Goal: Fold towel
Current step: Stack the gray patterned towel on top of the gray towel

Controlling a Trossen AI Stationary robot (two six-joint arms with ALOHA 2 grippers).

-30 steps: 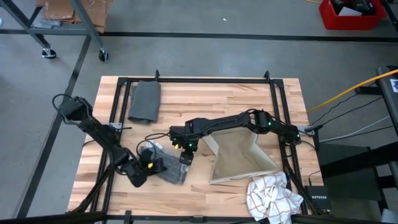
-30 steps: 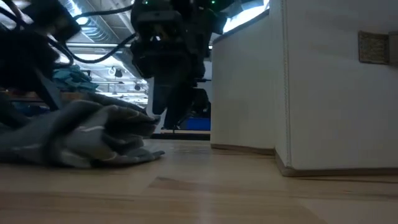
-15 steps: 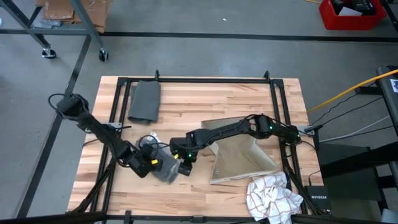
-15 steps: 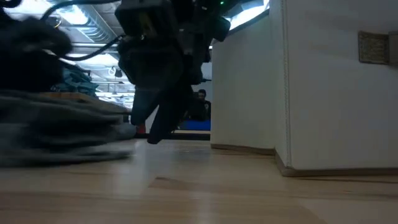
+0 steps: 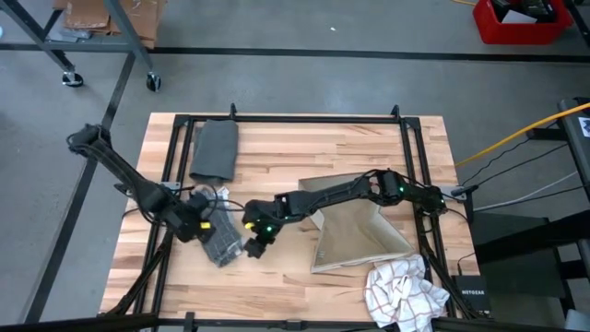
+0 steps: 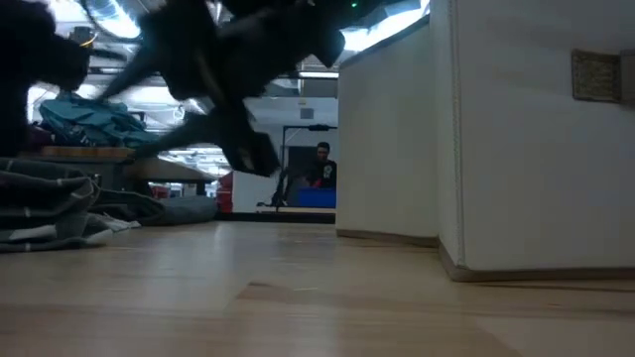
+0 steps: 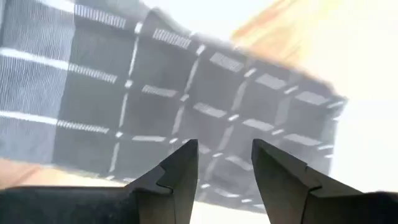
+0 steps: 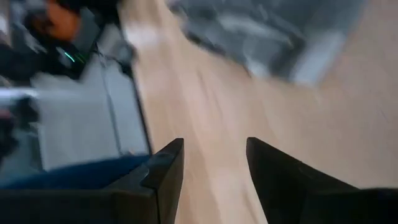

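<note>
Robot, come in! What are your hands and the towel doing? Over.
Left gripper open over grey towel. Right gripper open beside it, empty. Towel flat, folded into a strip. Beige box to its right.

Bare wooden counter [image 5: 304,148] lies open at centre rear; the beige fabric box [image 5: 355,235], white checked cloth [image 5: 401,290] and folded grey towel [image 5: 215,149] occupy the margins.

No writing but NETGEAR can be read on anything here

even overhead light, soft shadows; low view dim, backlit by ceiling lamps [image 6: 109,15], arm smeared; wrist views motion-blurred.
</note>
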